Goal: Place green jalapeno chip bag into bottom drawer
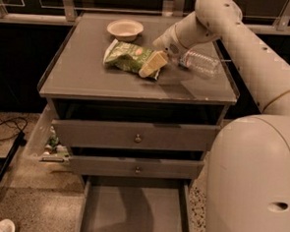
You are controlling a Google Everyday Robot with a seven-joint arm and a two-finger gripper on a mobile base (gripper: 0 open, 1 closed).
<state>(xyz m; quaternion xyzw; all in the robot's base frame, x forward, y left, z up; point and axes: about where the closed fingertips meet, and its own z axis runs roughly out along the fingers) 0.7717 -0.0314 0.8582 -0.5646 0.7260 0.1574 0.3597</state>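
The green jalapeno chip bag [125,55] lies flat on the grey cabinet top [88,77], just in front of a bowl. My gripper [153,65] reaches in from the upper right and rests at the bag's right end, touching or just over it. The bottom drawer [134,213] is pulled out below the cabinet, and its flat grey floor shows with nothing in it. My arm's shadow falls across that floor.
A cream bowl [124,28] stands at the back of the top. A clear plastic bottle [202,62] lies on its side right of my gripper. The two upper drawers [136,136] with knobs stand slightly ajar. My robot's body [254,183] fills the lower right. A cable [4,129] lies on the floor at left.
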